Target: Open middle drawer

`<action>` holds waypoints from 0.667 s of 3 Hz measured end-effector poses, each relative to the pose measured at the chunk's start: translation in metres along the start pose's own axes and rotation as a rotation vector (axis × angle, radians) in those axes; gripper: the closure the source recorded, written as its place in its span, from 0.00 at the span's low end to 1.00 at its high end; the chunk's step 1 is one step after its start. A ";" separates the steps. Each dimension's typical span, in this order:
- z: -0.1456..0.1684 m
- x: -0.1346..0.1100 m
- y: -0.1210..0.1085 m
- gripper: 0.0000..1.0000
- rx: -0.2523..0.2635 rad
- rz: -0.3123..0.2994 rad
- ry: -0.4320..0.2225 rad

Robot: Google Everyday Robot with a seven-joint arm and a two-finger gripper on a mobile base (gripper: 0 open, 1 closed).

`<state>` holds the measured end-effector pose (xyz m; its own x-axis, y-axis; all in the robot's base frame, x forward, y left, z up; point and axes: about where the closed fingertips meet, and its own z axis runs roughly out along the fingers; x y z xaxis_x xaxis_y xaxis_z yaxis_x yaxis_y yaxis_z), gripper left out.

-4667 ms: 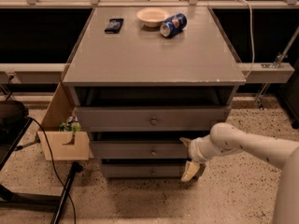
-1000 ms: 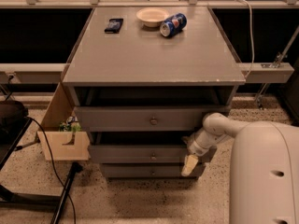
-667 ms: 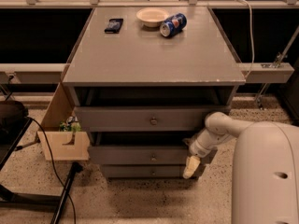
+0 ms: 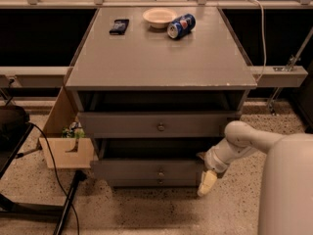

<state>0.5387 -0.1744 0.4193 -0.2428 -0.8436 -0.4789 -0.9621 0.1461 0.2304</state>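
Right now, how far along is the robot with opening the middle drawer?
Partly done: the middle drawer looks pulled forward, a dark gap showing above its front. In hand: the gripper sits at the drawer's right end. Left: drawing it out farther; how far open it is I cannot tell.

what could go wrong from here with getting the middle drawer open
1. The gripper sits low at the right end of the middle drawer, well away from its knob. A pull from that corner may skew the drawer in its slot, or the gripper may slip off.
2. The can lies on its side on the cabinet top, beside the bowl. A hard jolt to the cabinet could set it rolling.
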 end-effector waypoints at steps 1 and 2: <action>-0.003 0.008 0.020 0.00 -0.029 0.019 -0.024; -0.002 0.009 0.022 0.00 -0.030 0.015 -0.030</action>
<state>0.5152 -0.1796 0.4215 -0.2616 -0.8257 -0.4998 -0.9541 0.1429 0.2633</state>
